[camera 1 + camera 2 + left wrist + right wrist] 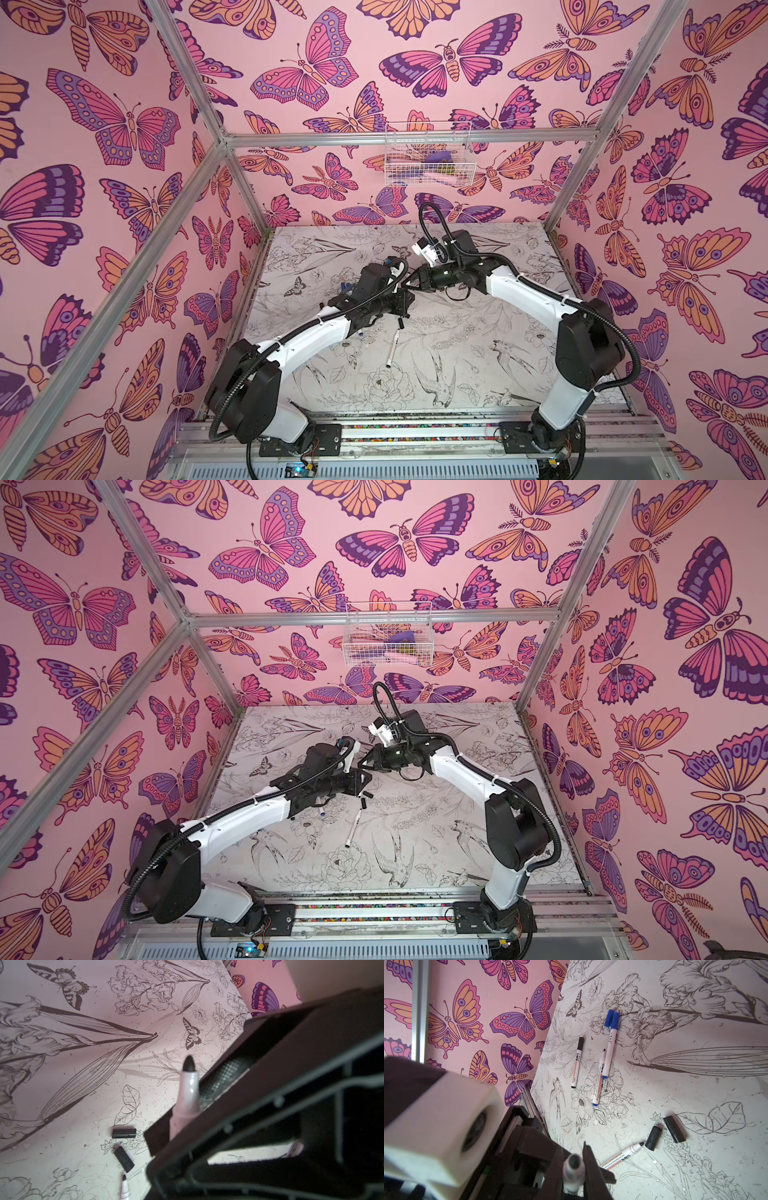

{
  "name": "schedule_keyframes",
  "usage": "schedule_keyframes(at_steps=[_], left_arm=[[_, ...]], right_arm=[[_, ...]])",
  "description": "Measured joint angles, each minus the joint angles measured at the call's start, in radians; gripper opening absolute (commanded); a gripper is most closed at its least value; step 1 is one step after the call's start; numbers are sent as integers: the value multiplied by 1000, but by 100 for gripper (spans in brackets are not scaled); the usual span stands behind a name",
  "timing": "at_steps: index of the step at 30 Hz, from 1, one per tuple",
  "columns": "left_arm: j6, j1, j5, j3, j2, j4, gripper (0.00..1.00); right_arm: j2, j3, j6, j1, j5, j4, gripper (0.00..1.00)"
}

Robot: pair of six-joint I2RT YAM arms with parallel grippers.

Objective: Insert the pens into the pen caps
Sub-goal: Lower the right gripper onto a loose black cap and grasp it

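A white pen (186, 1093) with a black tip stands between dark fingers. Tip-on, the same pen (573, 1169) sits clamped between my right gripper's (572, 1167) fingers. My left gripper (402, 296) and right gripper (411, 283) meet nose to nose above the table's middle, both shut on this pen. Two black pen caps (653, 1138) (674, 1129) lie beside an uncapped pen (623, 1156). Further off lie a black-capped pen (577, 1062), a blue-capped pen (610, 1043), a loose blue cap (608, 1018) and another uncapped pen (599, 1078).
A wire basket (428, 153) hangs on the back wall. Aluminium frame posts (249, 195) and butterfly walls close in the table (478, 353). The left wrist camera's white housing (446, 1126) sits close to my right gripper.
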Motion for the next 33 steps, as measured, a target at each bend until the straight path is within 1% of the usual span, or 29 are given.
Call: schedule_keyframes(at_steps=[2, 3, 4, 5, 6, 7, 11, 16, 18, 25, 28, 33], left_arm=[[3, 0, 2, 0, 0, 0, 5], [5, 0, 3, 0, 0, 0, 1], [6, 0, 3, 0, 0, 0, 0], [6, 0, 3, 0, 0, 0, 0], [6, 0, -1, 0, -1, -1, 0], [2, 4, -6, -2, -3, -2, 0], [-45, 48, -33, -59, -48, -2, 0], [-154, 178, -74, -183, -118, -21, 0], [-180, 208, -87, -217, -138, -36, 0], [-211, 219, -96, -239, -211, -51, 0], [-219, 219, -95, -239, -210, -53, 0], [-223, 219, -89, -239, -209, -52, 0]], right_arm=[[0, 0, -6, 0, 1, -2, 5], [-1, 0, -8, 0, 2, -4, 10], [-2, 0, -11, 0, 3, -5, 23], [-3, -1, -15, 0, 4, -6, 32], [-6, -3, -21, 0, 4, -9, 38], [-12, -10, -30, 0, 8, -14, 42], [-37, -32, -58, 0, 43, -43, 44], [-29, -27, -121, 10, 130, -129, 43], [6, 3, -159, 32, 186, -181, 42], [229, 166, -278, 148, 392, -346, 40], [291, 208, -307, 163, 477, -395, 40], [351, 269, -351, 164, 578, -454, 39]])
